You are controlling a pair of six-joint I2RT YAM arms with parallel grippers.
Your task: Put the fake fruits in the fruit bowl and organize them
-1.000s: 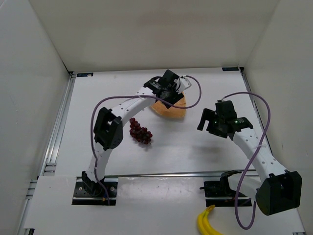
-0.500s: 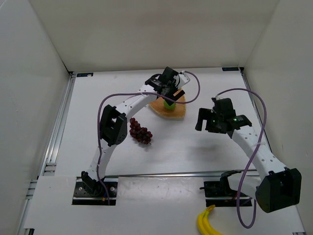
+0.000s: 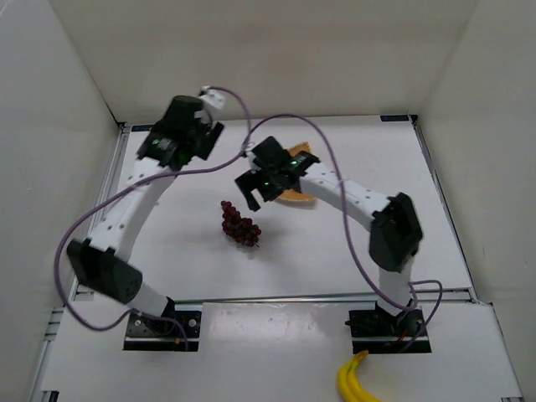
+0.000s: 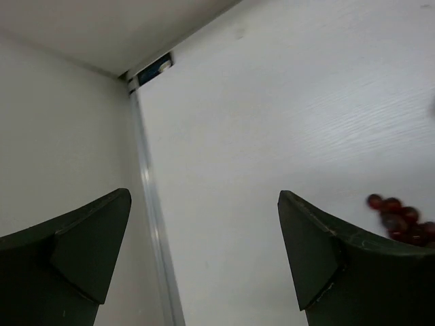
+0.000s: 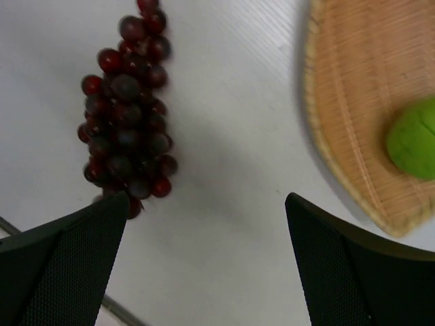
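Left gripper (image 4: 204, 261) and right gripper (image 5: 204, 261) both spread, empty; right arm (image 3: 352, 197) hides most of the fruit bowl (image 3: 297, 199) overhead; green fruit (image 5: 413, 139), cut off, seemingly rests inside

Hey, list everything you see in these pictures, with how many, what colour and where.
Grapes: one bunch, dark red, on the table, apart from the basket.
Green fruit: one, bright green, in the basket.
Basket: one, tan wicker, mid-table toward the far side.
Bananas: one bunch, yellow, at the near edge by the right arm's base.
Table: one, white.
Walls: white, on three sides.
Left arm: white and black, reaching to the far left corner.
Right arm: white and black, reaching over the basket.
Left end effector: black, open, empty.
Right end effector: black, open, empty, above the table between grapes and basket.
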